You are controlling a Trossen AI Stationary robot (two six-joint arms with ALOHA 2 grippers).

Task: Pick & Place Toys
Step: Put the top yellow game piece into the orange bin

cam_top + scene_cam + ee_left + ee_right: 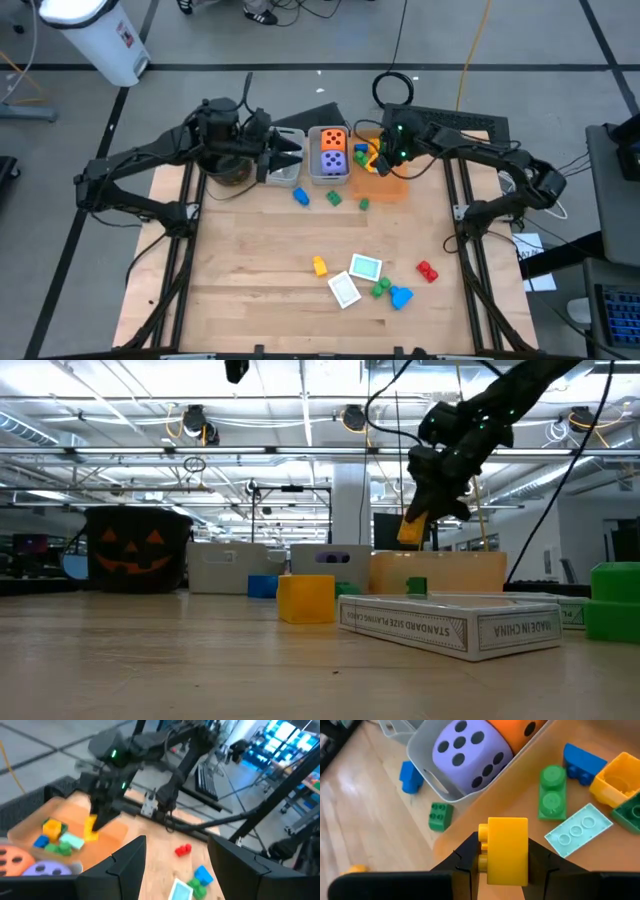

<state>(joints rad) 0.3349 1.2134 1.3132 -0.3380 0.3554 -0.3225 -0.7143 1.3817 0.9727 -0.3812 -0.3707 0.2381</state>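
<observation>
Right gripper pinches a yellow plastic block above the orange bin.
Release low, clear of the rim; left gripper, fingers spread, waits.

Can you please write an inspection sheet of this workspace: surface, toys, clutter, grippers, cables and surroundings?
Surface: wooden table, flat.
Toys: purple die and orange die in the grey bin; blocks in the orange bin; two cards, a red block and other blocks near the front edge.
Clutter: black pumpkin pot by the left arm.
Grippers: right gripper shut on a yellow block above the orange bin; left gripper open, empty, beside the grey bin.
Cables: black coil and a yellow cable on the floor behind the table.
Surroundings: white bin, keyboard.
</observation>
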